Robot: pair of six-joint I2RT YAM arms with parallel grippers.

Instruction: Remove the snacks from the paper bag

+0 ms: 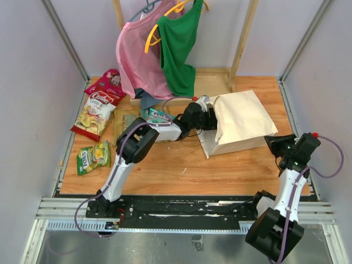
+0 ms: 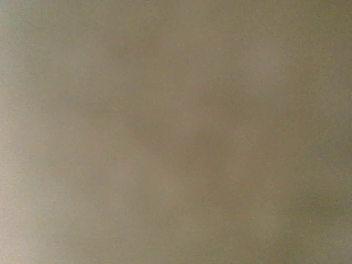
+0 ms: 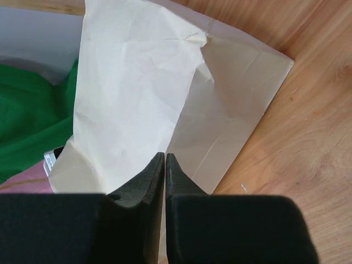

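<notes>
The cream paper bag (image 1: 242,118) lies on its side on the wooden board, mouth to the left. My left gripper (image 1: 210,118) reaches into that mouth; its fingers are hidden, and the left wrist view shows only beige paper (image 2: 176,132). My right gripper (image 1: 271,142) is shut at the bag's near right corner, and in the right wrist view (image 3: 165,157) it pinches the bag's edge (image 3: 137,82). Snack packets lie at the left: a pink-red one (image 1: 106,82), a red and white one (image 1: 96,113), a yellow-green one (image 1: 93,157) and a teal one (image 1: 158,115).
A pink garment (image 1: 140,60) and a green garment (image 1: 179,49) hang on hangers from a wooden frame (image 1: 242,38) at the back centre, just behind the bag's mouth. White walls close in the left and right sides.
</notes>
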